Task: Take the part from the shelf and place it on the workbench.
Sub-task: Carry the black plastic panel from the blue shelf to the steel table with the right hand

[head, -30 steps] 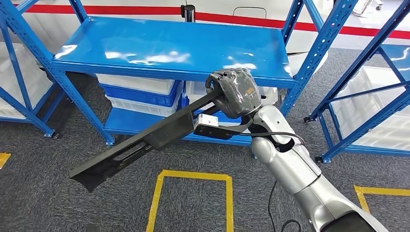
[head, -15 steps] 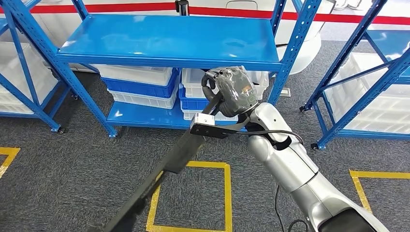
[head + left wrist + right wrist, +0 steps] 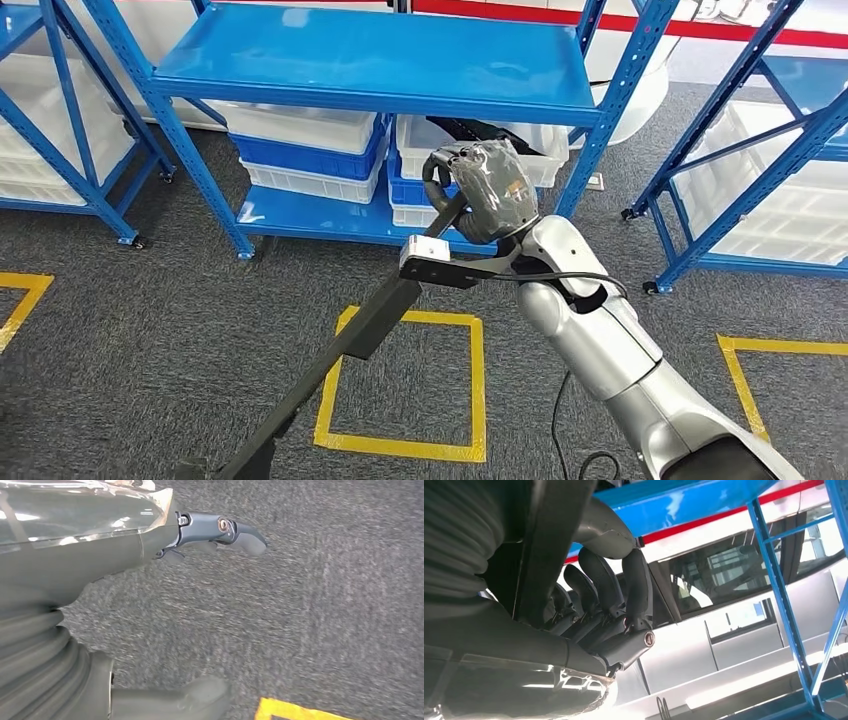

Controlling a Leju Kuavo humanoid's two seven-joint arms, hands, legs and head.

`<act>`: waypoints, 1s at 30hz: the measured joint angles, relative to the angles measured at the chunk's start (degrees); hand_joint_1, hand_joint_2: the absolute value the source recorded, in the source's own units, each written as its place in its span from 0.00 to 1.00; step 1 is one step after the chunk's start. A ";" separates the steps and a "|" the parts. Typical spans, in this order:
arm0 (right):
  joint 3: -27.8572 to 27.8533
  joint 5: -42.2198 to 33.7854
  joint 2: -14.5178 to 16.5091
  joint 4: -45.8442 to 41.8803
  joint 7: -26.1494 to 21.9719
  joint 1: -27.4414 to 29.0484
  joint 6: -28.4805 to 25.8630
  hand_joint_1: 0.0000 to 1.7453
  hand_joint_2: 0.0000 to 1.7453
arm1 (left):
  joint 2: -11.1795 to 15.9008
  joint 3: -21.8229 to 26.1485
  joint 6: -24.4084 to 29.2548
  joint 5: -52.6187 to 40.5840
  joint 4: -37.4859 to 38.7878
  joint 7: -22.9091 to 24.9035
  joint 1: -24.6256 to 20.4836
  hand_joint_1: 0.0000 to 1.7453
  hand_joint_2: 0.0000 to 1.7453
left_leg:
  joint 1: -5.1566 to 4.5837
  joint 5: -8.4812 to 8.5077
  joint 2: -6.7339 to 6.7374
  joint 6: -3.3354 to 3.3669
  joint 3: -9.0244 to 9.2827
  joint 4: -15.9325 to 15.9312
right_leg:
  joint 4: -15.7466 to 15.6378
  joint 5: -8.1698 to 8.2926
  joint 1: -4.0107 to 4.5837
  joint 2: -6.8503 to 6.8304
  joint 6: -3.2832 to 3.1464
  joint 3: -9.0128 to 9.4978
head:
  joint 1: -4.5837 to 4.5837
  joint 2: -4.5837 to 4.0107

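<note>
I see grey carpet (image 3: 120, 330) with a yellow taped square (image 3: 400, 385), and a glossy blue steel shelf (image 3: 380, 60) at 12 o'clock holding white and blue ribbed bins (image 3: 300, 150). The right robot hand (image 3: 485, 190) grips the part (image 3: 340, 350), a long flat matte-black bar slanting toward 7 o'clock above the floor. The left robot hand (image 3: 150, 535) hangs over carpet, holding nothing, fingers spread.
</note>
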 joint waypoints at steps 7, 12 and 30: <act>-0.21 0.14 -0.10 -0.63 0.06 0.12 -0.02 0.87 1.00 | -0.14 -0.01 -0.07 -0.15 -0.04 0.01 -0.04 0.00 1.00 | -0.22 5.05 0.08 -1.69 -4.15 -0.37 | -17.58 1.31 0.86 0.13 -0.48 15.01 | -0.09 0.00; -0.30 0.17 -0.21 -0.76 0.19 0.38 -0.02 0.87 1.00 | -0.15 -0.07 -0.18 -0.24 -0.02 0.14 0.08 0.00 1.00 | 0.31 -0.60 -0.22 -3.44 -6.23 3.92 | -18.23 4.69 -0.05 -0.10 -2.89 12.69 | -0.46 0.00; -1.04 0.65 -0.77 -1.44 0.43 2.22 0.02 0.87 1.00 | -0.15 -0.06 -0.26 -0.51 -0.04 0.52 -0.07 0.00 1.00 | 0.15 -0.81 0.04 -0.17 2.00 -0.99 | -4.51 1.70 0.32 0.07 -0.84 0.74 | -0.03 0.00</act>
